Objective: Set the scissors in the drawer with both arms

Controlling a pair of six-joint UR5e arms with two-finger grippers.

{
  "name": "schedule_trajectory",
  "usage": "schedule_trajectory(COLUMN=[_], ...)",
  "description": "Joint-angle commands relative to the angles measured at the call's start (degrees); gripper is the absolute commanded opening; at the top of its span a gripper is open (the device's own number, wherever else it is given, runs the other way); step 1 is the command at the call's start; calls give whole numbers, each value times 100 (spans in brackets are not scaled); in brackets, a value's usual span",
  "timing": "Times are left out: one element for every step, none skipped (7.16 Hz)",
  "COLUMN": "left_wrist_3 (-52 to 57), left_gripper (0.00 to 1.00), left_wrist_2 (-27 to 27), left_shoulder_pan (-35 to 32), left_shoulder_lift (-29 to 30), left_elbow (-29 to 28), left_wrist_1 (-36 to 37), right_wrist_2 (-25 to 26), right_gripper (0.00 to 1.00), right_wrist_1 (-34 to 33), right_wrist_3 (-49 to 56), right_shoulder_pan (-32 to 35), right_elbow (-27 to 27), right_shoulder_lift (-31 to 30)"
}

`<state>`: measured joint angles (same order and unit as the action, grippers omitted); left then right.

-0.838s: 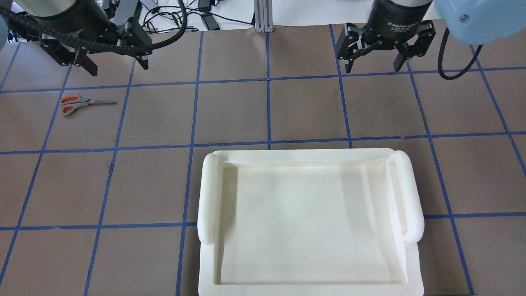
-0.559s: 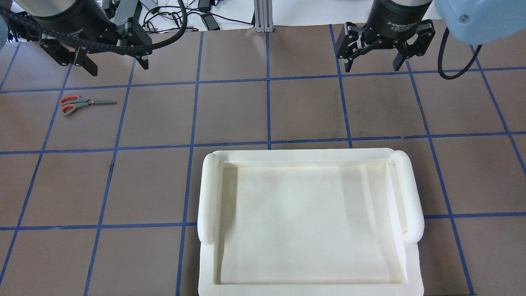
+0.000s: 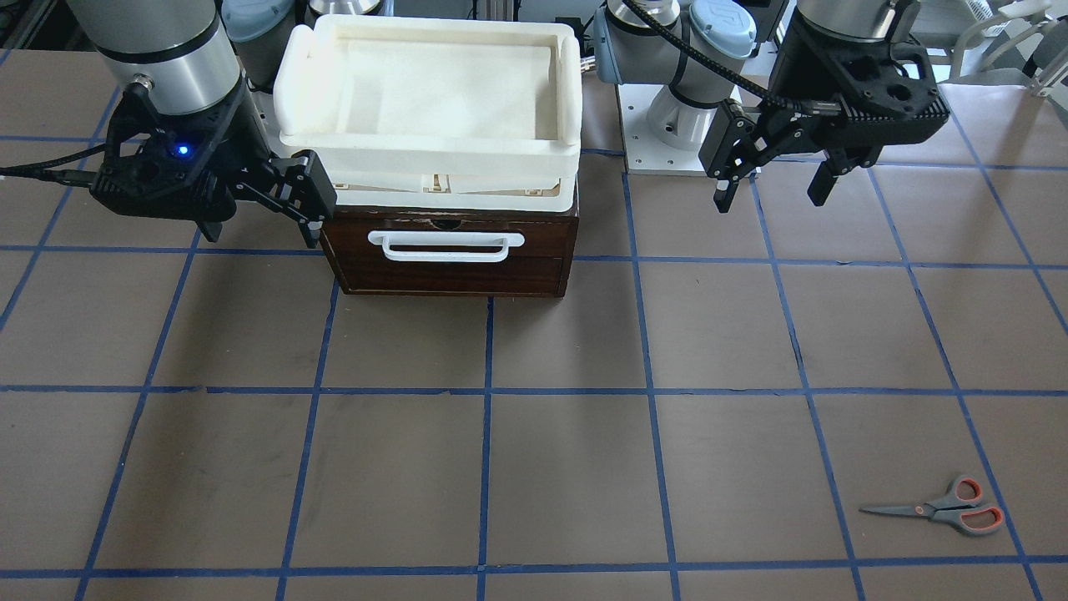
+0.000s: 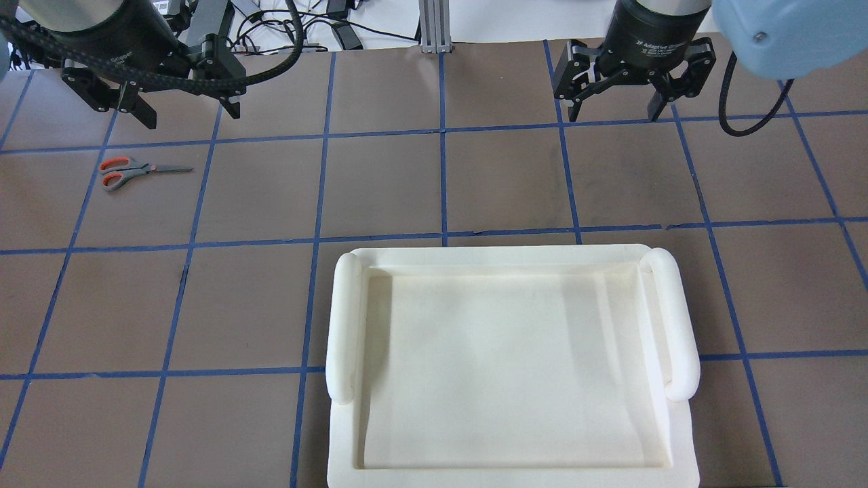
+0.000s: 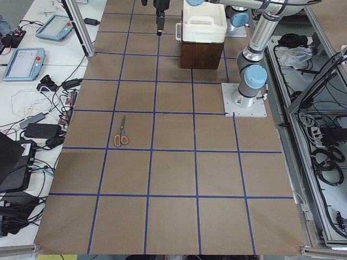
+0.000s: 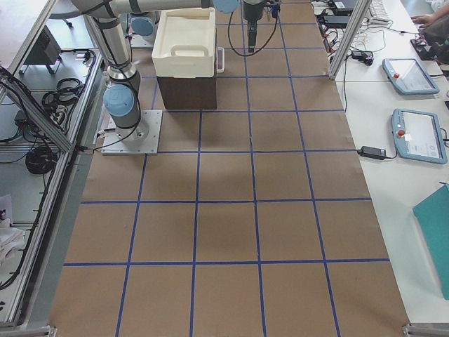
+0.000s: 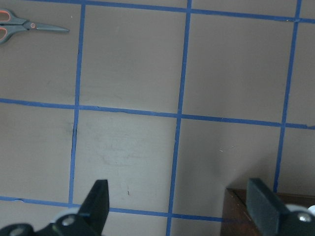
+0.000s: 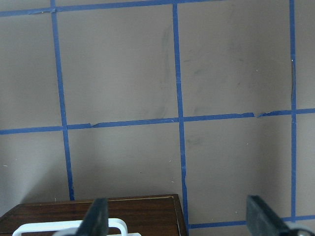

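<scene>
The scissors (image 3: 939,507) lie flat on the desk (image 3: 542,467), blades closed and their orange-and-grey handles turned toward the robot's left. They are well apart from the left end effector (image 3: 770,196), forward of it and off to its outer side. In the left wrist view they sit in the top left corner (image 7: 29,27), far beyond the fingers (image 7: 98,199). The left end effector hangs above the bare desk with its fingers spread wide apart and nothing between them.

The right end effector (image 3: 260,229) is likewise spread apart and holds nothing. It hovers just beside the drawer (image 3: 446,271), at the front corner on the robot's right. In the right wrist view the dark wooden top edge and the white handle (image 8: 69,227) show below its fingers. The drawer sits closed, its front flush with the wooden chest. A white tray (image 3: 434,154) rests on top of the chest.
</scene>
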<state>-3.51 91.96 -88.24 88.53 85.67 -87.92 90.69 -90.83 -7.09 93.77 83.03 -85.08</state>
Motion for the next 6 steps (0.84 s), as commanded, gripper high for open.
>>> schedule_trajectory(left_wrist_3=[1039,1759,2767,3813,4658,5520], left_gripper=[100,99,99,99,100,100], left_wrist_2=[-20,-29,-20,6,33,24], left_shoulder_pan=[628,1102,1394,1701,2000,2316], left_shoulder_lift=[41,137,277,548,838,1154], left_elbow=[666,1088,1492,1722,1742,1681], left_wrist_1=[29,360,833,1282,1451,1531], right_wrist_2=[-51,-8,-16,-69,-17,18], right_gripper=[100,100,100,100,100,100], right_wrist_1=[-118,-355,-366,-331,-365,-366], right_wrist_3=[-673,-2168,-3261,-4195,-5100,-6171], right_shoulder_pan=[10,36,80,115,350,692], right_elbow=[46,55,55,47,47,38], right_shoulder_lift=[35,157,254,455,605,807])
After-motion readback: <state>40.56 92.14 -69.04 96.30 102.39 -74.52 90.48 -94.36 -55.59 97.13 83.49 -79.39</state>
